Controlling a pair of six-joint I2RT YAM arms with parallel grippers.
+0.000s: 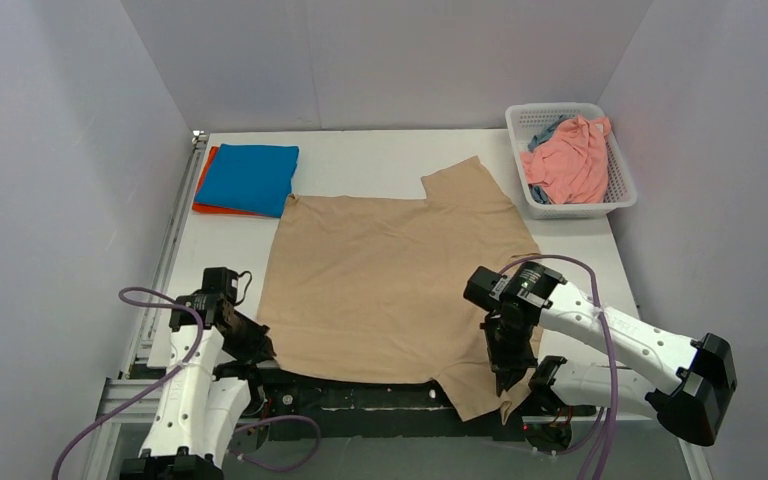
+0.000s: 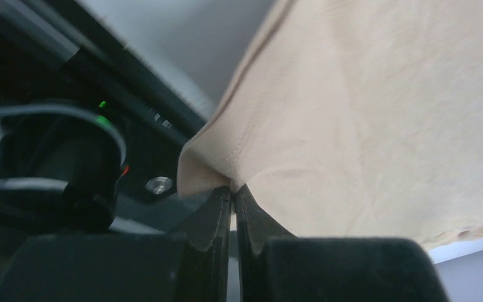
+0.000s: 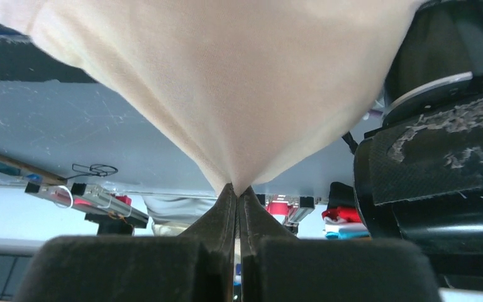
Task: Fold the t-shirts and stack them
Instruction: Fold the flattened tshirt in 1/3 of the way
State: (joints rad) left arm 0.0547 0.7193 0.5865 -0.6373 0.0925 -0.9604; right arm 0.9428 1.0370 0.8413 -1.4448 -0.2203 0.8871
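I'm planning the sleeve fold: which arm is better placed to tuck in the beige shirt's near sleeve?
Right. The right gripper is shut on the beige shirt beside that sleeve, at the near right. The left gripper pinches the shirt's near left corner, far from it.

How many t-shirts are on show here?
5: beige t-shirt spread mid-table; blue t-shirt folded on orange t-shirt, far left; pink t-shirt over grey-blue t-shirt in the basket. More may hide beneath.
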